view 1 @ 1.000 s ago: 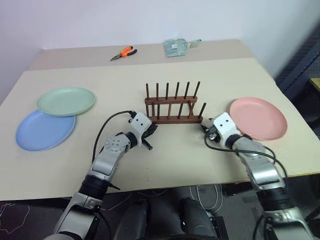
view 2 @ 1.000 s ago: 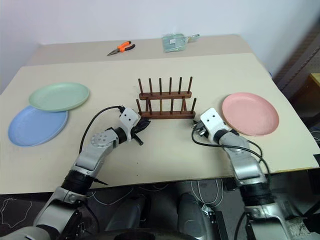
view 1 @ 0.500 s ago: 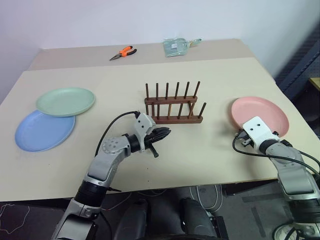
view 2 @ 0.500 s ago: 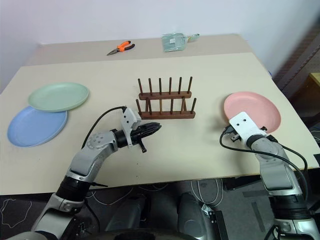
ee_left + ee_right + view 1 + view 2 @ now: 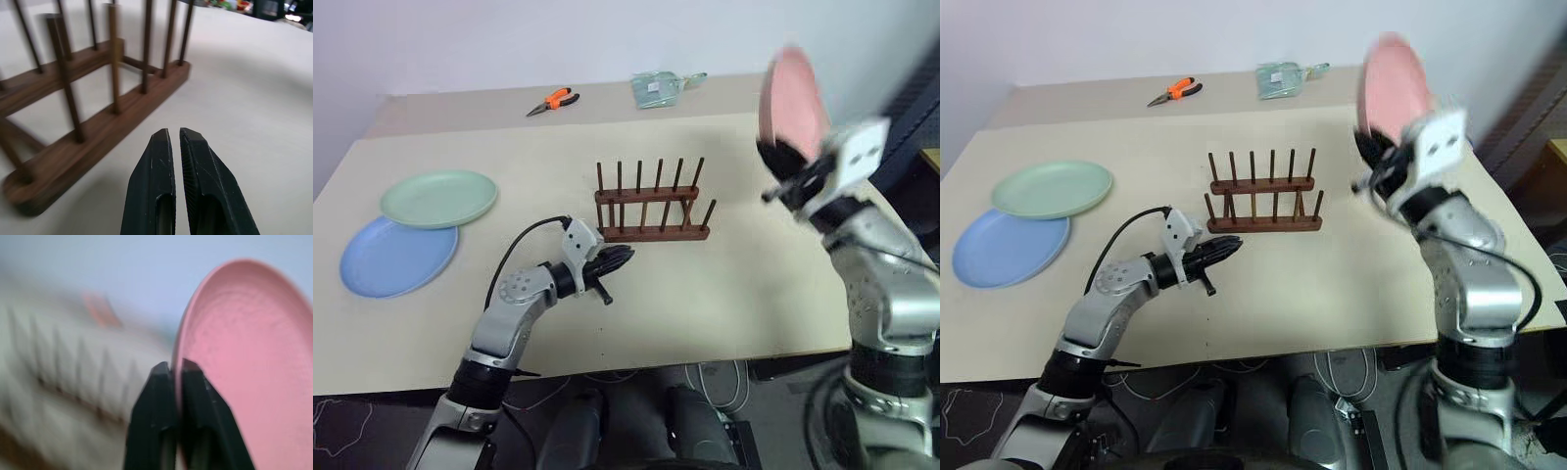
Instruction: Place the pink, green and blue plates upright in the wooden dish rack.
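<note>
So from the head view, the right end effector point(image 5: 781, 166) is pinching the pink plate point(image 5: 790, 96) by its rim, held up on edge above the table point(image 5: 724, 284). Wooden dish rack point(image 5: 652, 206) sits mid-table with nothing in its slots; green plate point(image 5: 438, 198) overlaps the blue plate point(image 5: 397, 255) far left. Left wrist view: left end effector point(image 5: 174, 142) pressed together, just beside the rack. Right wrist view: fingers point(image 5: 159, 396) clamped on the plate's rim.
</note>
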Robot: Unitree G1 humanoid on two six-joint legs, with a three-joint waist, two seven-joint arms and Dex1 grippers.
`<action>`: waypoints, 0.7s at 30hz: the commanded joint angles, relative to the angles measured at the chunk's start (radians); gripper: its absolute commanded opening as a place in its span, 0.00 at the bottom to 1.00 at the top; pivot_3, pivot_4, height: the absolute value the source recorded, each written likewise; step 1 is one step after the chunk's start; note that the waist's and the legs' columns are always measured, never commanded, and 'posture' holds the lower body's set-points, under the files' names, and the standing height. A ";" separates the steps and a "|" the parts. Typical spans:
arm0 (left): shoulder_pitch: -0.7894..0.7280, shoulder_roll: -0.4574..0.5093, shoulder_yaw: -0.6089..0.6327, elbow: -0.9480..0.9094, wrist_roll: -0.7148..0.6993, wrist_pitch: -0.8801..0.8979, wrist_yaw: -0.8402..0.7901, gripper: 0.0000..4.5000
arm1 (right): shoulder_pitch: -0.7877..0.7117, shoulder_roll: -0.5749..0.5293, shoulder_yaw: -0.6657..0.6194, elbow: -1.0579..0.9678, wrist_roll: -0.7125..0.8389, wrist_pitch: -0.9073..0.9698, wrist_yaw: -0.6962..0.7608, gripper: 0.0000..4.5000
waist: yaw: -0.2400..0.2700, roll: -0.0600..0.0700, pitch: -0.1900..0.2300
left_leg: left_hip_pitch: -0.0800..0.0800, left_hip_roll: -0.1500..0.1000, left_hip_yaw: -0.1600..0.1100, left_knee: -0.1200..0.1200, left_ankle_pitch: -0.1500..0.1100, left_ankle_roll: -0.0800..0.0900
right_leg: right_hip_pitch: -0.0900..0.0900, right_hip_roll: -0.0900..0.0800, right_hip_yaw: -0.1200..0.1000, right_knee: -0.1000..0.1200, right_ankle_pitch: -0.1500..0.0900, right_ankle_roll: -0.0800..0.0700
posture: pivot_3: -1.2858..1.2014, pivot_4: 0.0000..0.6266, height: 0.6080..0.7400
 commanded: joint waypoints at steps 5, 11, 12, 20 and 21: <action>-0.003 0.001 0.016 -0.034 -0.008 -0.028 0.009 0.06 | -0.068 0.102 -0.048 -0.061 0.496 0.182 -0.190 0.01 | 0.021 0.000 0.000 | -0.007 -0.002 0.000 0.002 -0.001 0.000 | -0.005 -0.002 0.000 -0.001 -0.001 -0.002 | 0.52 0.24 0.94; 0.009 -0.005 0.010 -0.055 -0.006 -0.026 0.018 0.06 | -0.040 0.092 -0.009 0.010 0.539 0.187 -0.195 0.01 | 0.013 0.000 0.000 | -0.014 -0.001 0.002 0.003 0.000 0.000 | -0.015 -0.001 0.001 0.002 0.002 0.001 | 0.52 0.24 0.94; 0.011 -0.004 0.010 -0.057 -0.006 -0.025 0.018 0.06 | -0.037 0.086 -0.002 0.023 0.529 0.185 -0.192 0.01 | 0.012 0.000 0.000 | -0.014 -0.001 0.002 0.003 0.000 0.000 | -0.015 -0.001 0.001 0.002 0.002 0.001 | 0.52 0.24 0.94; 0.027 0.017 0.018 -0.098 -0.017 -0.005 0.011 0.06 | -0.018 0.048 0.001 0.161 0.561 0.210 -0.129 0.01 | 0.009 0.000 0.000 | -0.014 -0.001 0.003 0.003 0.000 0.000 | -0.016 -0.001 0.001 0.002 0.002 0.000 | 0.52 0.24 0.94; 0.030 0.020 0.020 -0.106 -0.018 -0.003 0.012 0.06 | -0.020 0.042 0.001 0.175 0.554 0.209 -0.119 0.01 | 0.008 0.000 0.000 | -0.014 -0.001 0.003 0.003 0.000 0.000 | -0.016 -0.001 0.001 0.002 0.002 0.000 | 0.52 0.24 0.94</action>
